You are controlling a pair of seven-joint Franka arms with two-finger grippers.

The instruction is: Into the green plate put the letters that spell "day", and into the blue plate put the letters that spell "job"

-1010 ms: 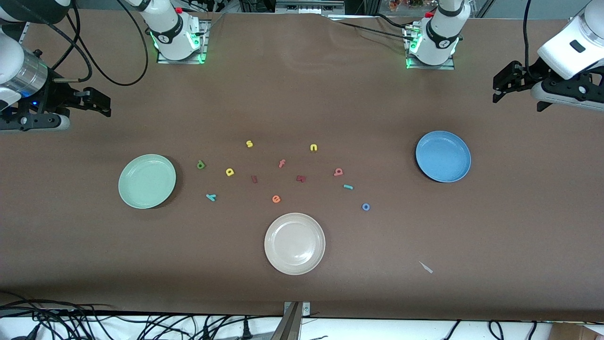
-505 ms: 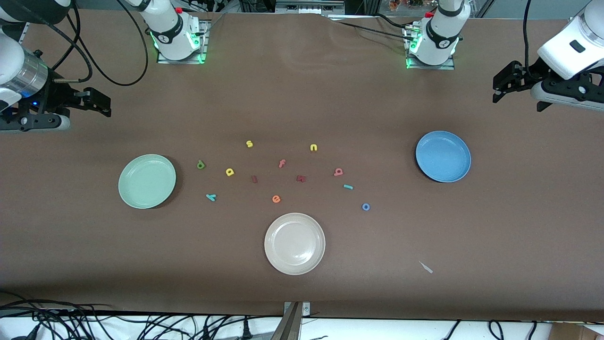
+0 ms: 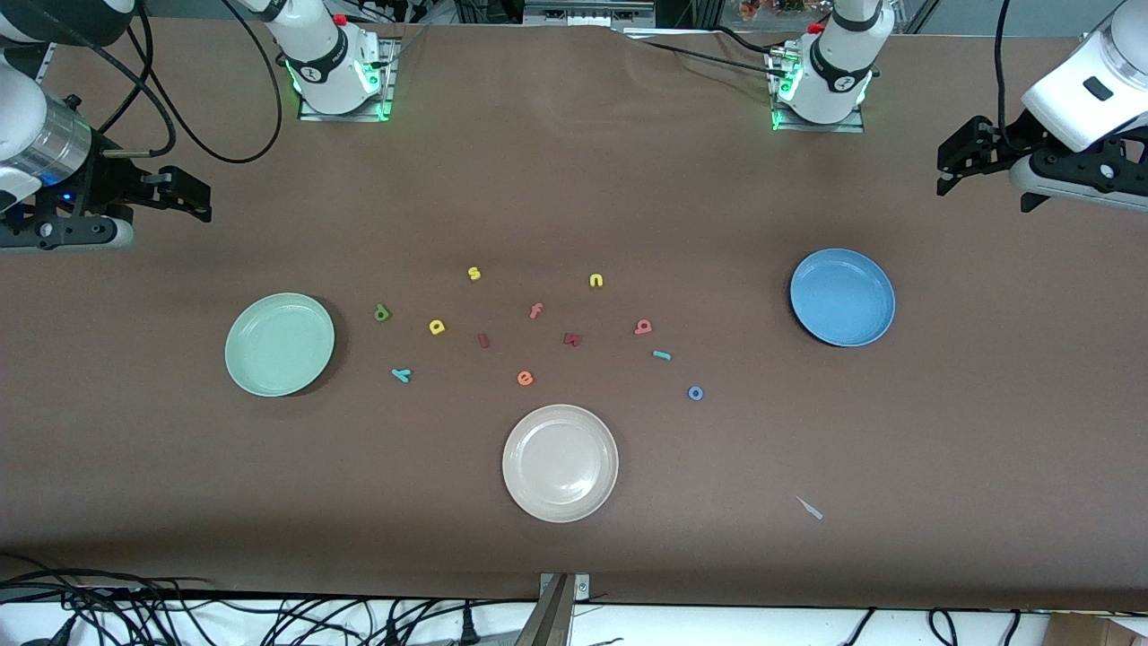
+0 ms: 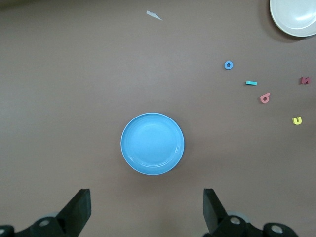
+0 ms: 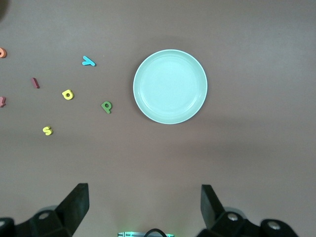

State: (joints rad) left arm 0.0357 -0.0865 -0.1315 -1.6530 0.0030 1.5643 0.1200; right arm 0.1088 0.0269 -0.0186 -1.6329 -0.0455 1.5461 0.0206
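Note:
The green plate (image 3: 279, 344) (image 5: 170, 86) lies empty toward the right arm's end. Beside it are the olive d (image 3: 382, 313) (image 5: 106, 106), yellow a (image 3: 437, 327) (image 5: 67, 94) and teal y (image 3: 401, 374) (image 5: 88, 60). The blue plate (image 3: 842, 297) (image 4: 152, 143) lies empty toward the left arm's end. Near it are the salmon b (image 3: 644, 327) (image 4: 265, 98), teal j (image 3: 661, 355) (image 4: 251, 83) and blue o (image 3: 695, 393) (image 4: 228, 64). My left gripper (image 3: 943, 170) (image 4: 145, 197) hangs open over bare table by the blue plate. My right gripper (image 3: 193, 197) (image 5: 145, 190) hangs open over bare table by the green plate.
A cream-white plate (image 3: 560, 462) sits nearest the front camera. Other letters lie mid-table: yellow s (image 3: 474, 273), yellow n (image 3: 596, 281), pink f (image 3: 535, 310), orange e (image 3: 525, 378) and two dark red ones (image 3: 483, 340). A small white scrap (image 3: 810, 508) lies toward the front edge.

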